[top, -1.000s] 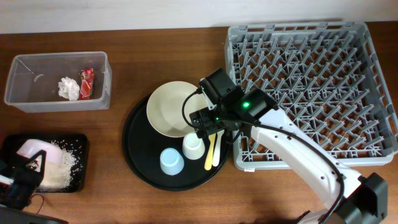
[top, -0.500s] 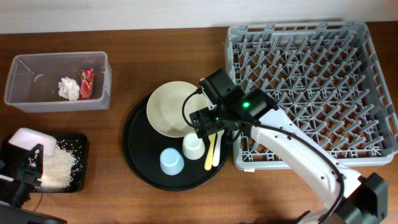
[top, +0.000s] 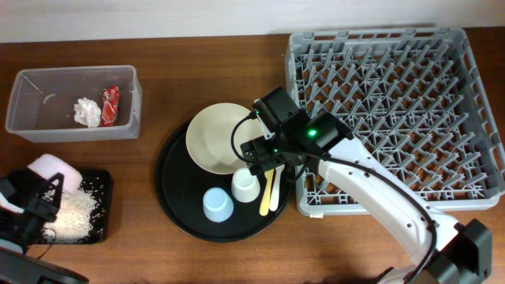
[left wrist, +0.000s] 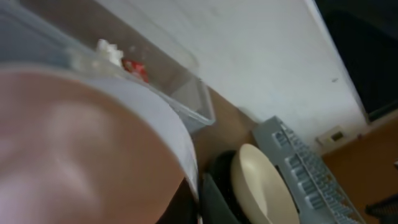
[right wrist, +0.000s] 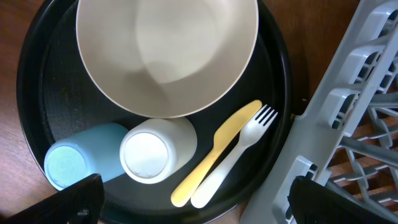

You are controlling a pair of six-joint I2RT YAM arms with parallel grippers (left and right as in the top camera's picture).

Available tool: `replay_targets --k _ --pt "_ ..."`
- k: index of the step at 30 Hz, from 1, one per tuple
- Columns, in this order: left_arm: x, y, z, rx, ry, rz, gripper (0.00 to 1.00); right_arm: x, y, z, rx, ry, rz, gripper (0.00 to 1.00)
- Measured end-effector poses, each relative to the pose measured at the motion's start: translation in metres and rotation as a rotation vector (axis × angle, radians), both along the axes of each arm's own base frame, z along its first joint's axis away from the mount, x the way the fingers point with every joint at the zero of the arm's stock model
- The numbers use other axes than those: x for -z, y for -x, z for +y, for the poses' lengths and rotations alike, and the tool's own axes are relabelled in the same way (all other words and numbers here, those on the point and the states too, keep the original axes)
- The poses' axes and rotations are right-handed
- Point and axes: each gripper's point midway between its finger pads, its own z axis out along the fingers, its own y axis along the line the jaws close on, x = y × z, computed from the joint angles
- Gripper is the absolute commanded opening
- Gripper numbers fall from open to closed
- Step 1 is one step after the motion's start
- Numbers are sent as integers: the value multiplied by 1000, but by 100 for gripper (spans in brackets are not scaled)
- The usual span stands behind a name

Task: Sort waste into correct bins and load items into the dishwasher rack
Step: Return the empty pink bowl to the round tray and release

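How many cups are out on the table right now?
2. A blue cup and a white cup sit side by side on the round tray, next to the plate. I see nowhere another could be hidden.

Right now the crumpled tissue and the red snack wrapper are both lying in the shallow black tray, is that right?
Not quite. The crumpled tissue and the red snack wrapper both lie in the clear tub, not the shallow black tray, which holds rice grains. The overhead view shows it.
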Motion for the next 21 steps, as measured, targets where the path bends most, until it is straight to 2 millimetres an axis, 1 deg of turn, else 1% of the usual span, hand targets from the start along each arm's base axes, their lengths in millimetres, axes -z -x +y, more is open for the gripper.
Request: replay_targets --k 2,4,6,7,8,11,12,13,14,15,17,19,20,21 --pt "0 -6 8 -23 21 24 1 0 0 0 0 0 0 98" --pt "-2 -17 5 -13 52 40 1 0 0 0 0 -1 -2 98" --pt "-8 -35 -6 27 77 54 1 0 0 0 0 0 1 98" --pt "-12 -45 -14 55 92 61 1 0 0 0 -1 0 -1 98" --pt "-19 -60 -26 97 106 68 1 0 0 0 0 0 0 98" --pt "-23 -75 -43 106 152 130 1 0 0 0 0 0 0 98" --pt "-23 -77 -44 93 166 150 1 0 0 0 0 0 0 98" --pt "-35 -79 -57 93 162 174 1 0 0 0 0 0 0 98" --pt "-43 -78 -63 67 158 204 1 0 0 0 0 0 1 98" --pt "-47 -76 -67 47 152 228 1 0 0 0 -1 0 1 98" --pt "-62 -69 -83 1 107 279 1 0 0 0 -1 0 0 98" --pt "-63 -65 -96 -19 66 328 1 0 0 0 -1 0 0 98" --pt "-56 -60 -113 -25 23 398 1 0 0 0 0 0 -1 98" --pt "-53 -58 -128 -11 -35 433 1 0 0 0 -1 0 0 98"
